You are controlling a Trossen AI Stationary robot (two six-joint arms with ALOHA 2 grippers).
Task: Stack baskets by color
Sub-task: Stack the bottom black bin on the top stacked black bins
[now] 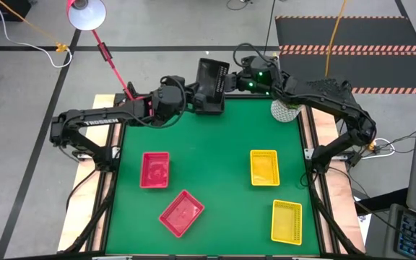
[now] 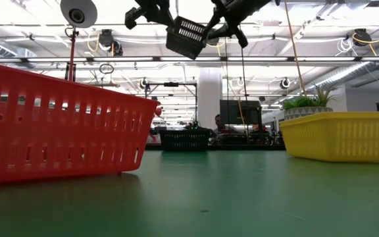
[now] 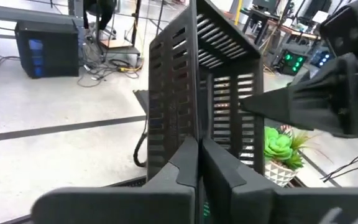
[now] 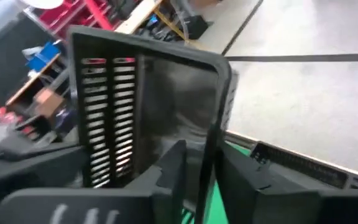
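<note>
A black basket (image 1: 209, 85) hangs high over the table's far edge, tipped up on its side between my two grippers. My left gripper (image 1: 190, 94) comes at it from the left and is shut on one wall. My right gripper (image 4: 197, 177) comes from the right and stands open, its fingers either side of the opposite wall's rim (image 4: 213, 118), with a gap showing at one finger. Whether the other finger touches does not show. Another black basket (image 2: 184, 139) rests on its bottom on the table, far back. My left gripper pinches the black basket's wall at its edge (image 3: 195, 118) between its two fingers. The fingers come nearly level from the table's left. The basket (image 2: 188, 36) is lifted clear of the table and tilted, its open side turned sideways.
Two red baskets (image 1: 154, 169) (image 1: 181, 212) lie near left and two yellow baskets (image 1: 264, 167) (image 1: 287, 221) near right. A white plant pot (image 1: 286, 110) stands at the far right, by my right arm. A red lamp (image 1: 85, 13) reaches in from the far left.
</note>
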